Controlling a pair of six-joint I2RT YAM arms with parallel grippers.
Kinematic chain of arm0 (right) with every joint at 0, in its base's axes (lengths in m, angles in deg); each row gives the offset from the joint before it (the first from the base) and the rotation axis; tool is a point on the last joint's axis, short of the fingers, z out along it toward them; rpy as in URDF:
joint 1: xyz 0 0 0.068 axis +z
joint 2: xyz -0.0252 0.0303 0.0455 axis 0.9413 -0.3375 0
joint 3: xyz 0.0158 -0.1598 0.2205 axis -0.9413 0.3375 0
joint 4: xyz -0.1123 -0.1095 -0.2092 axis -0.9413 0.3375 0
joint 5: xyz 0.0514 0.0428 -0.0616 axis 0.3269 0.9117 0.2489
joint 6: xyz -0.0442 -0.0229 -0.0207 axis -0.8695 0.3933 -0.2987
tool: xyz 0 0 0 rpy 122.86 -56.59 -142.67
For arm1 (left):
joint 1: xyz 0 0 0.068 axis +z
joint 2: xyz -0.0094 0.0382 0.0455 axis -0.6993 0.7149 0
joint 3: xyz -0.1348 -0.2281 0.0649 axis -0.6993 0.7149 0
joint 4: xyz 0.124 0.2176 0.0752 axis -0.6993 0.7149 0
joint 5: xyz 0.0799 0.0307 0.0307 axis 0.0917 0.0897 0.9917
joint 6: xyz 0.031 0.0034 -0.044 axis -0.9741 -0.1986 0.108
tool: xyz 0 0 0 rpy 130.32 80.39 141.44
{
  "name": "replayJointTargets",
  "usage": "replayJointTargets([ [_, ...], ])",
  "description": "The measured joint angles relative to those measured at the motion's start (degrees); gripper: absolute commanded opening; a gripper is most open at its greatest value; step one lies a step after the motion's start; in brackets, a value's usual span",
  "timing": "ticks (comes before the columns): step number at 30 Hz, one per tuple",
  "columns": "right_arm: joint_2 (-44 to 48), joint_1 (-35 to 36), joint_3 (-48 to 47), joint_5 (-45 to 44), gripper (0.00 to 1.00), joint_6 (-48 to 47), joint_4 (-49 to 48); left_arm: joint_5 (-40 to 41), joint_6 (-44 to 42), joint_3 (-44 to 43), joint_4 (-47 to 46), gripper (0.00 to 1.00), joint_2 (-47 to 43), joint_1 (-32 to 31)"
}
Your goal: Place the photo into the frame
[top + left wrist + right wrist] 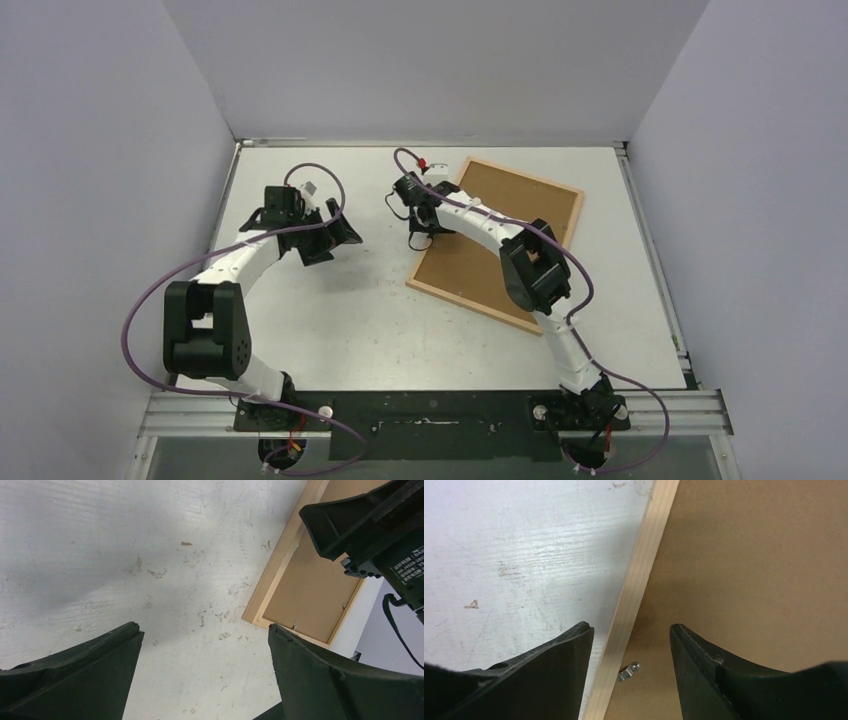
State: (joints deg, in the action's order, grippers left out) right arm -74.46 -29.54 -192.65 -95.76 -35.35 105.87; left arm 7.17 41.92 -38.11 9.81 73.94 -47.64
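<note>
The frame (525,175) lies flat on the table at centre right, a light-wood rectangle with a brown backing board (470,265) filling it. The photo is hidden. My right gripper (420,235) hangs over the frame's left rail (644,565), open. Its jaws straddle the rail without touching it, and a small metal clip (629,671) on the backing board (749,555) shows between them. My left gripper (335,243) is open over bare table to the left of the frame, with nothing between its fingers (204,627). The frame's near corner (260,617) shows beside the left gripper's right finger.
The white table top (340,320) is scuffed and walled in by pale panels at the back and sides. A black rail (430,410) along the near edge carries both arm bases. The right arm's forearm (530,265) crosses above the backing board.
</note>
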Motion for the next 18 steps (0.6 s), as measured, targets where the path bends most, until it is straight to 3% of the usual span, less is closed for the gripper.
replayJointTargets([
  [9, -3.69, 0.24, -1.75, -0.07, 0.49, -1.27, 0.2, -0.04, -0.37, 1.33, 0.0, 0.97, -0.11, 0.0],
  [18, -3.72, 0.24, -1.9, 0.7, 0.32, 0.42, -0.17, -0.33, -0.61, 1.33, 0.0, 0.97, 0.48, 0.0],
])
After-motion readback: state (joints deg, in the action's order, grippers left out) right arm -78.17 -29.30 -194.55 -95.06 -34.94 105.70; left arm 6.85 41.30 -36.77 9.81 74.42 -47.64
